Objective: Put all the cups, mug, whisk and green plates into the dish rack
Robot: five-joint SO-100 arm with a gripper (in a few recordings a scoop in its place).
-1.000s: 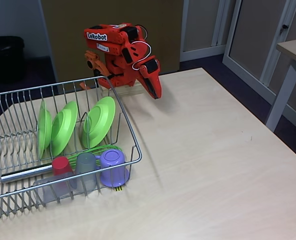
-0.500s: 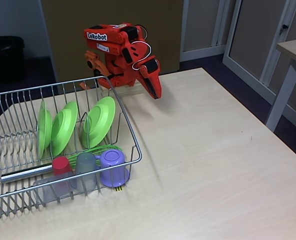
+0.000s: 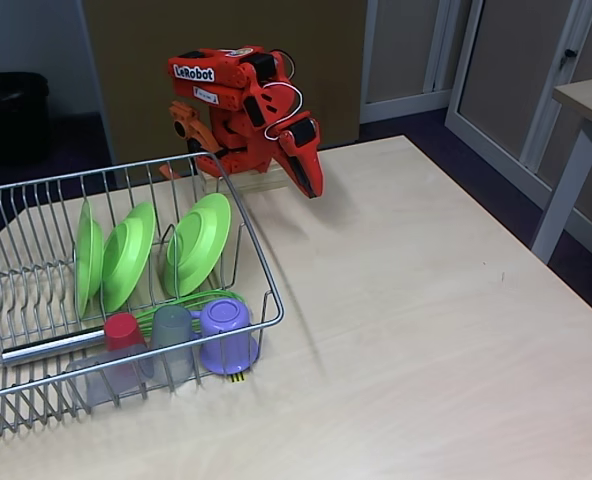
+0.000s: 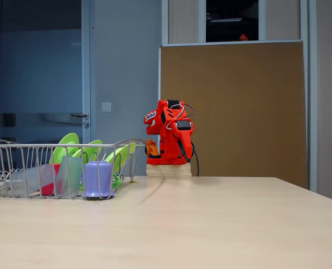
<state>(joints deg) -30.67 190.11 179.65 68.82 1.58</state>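
pale woodgrain table (image 3: 426, 300) bears a wire dish rack (image 3: 261, 290) of glossy round green plates (image 3: 198, 243).

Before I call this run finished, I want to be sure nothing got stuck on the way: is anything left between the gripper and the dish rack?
Nothing visible is. The table between the gripper and the dish rack is bare, and the green plates, cups, mug and whisk already sit inside the rack.
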